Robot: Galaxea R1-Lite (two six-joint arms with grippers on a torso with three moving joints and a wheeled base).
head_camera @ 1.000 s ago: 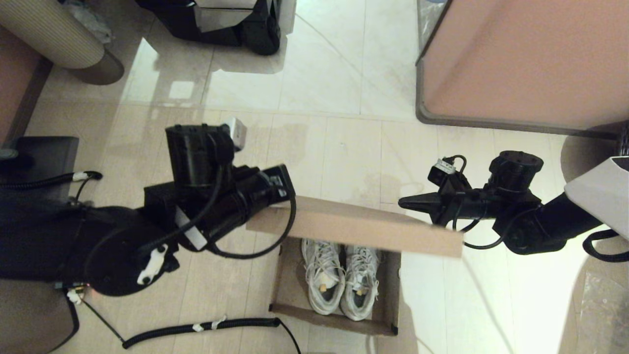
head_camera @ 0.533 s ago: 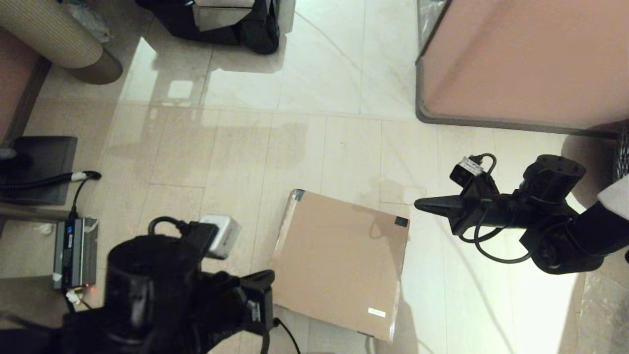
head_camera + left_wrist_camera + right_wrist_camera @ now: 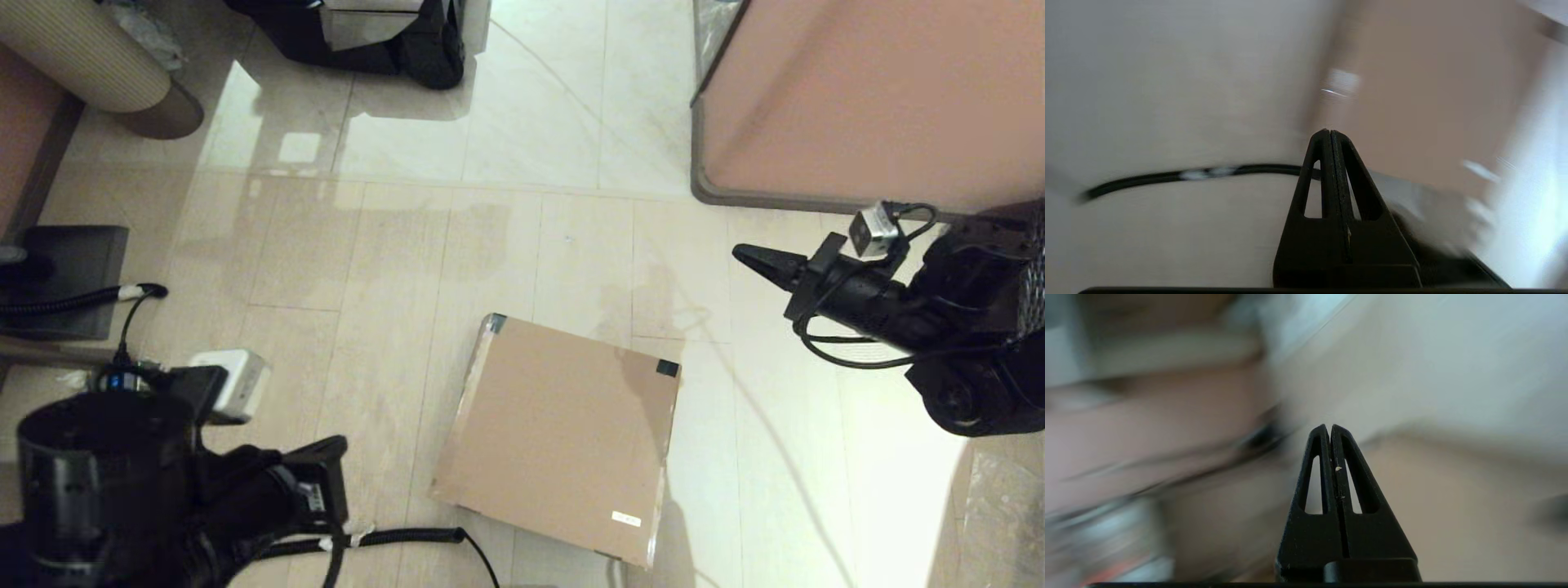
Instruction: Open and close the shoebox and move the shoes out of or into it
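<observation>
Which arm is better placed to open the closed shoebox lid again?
Probably left. The left tool, shut, is raised beside the shoebox, near its front-left edge. The right tool, also shut, is farther off, beyond the taped back corner.

An indoor room, possibly a home or a mock-up of one: glossy pale beige floor tiles (image 3: 522, 163) are reflecting light, a ribbed beige cylindrical stand (image 3: 90, 61) and a pinkish-brown, grey-edged furniture panel (image 3: 865, 98) are standing nearby.

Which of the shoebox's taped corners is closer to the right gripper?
The shoebox's far right corner, with black tape, lies nearer the right gripper than the far left taped corner.
</observation>
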